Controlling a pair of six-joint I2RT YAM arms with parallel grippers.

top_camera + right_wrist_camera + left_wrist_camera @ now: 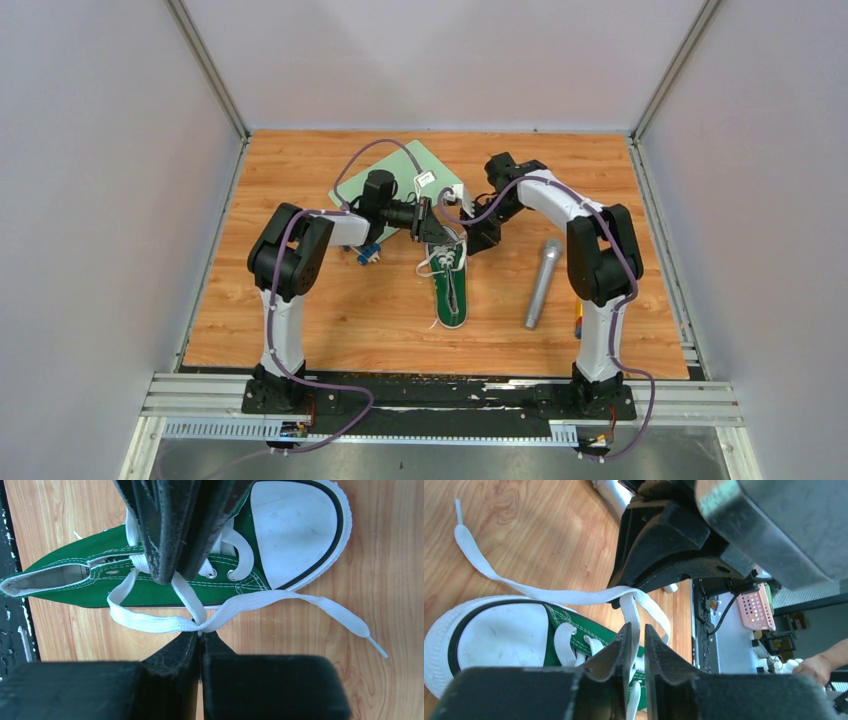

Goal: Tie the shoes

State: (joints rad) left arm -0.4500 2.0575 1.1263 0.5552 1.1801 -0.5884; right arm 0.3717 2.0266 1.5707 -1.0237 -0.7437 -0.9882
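The green sneaker lies flat at the centre of the wooden table, toe cap toward 12 o'clock and heel toward 6 o'clock. Its white laces leave the top eyelets, and 1 loose end trails on the wood beside the toe cap. The right gripper, reaching in from 2 o'clock, is closed on the laces where 2 strands meet. The left gripper, coming from 9 o'clock, has its jaws a narrow slit apart with a strand running between them; whether it pinches that strand I cannot tell. A grey microphone lies at the sneaker's 3 o'clock and a green board at 12 o'clock.
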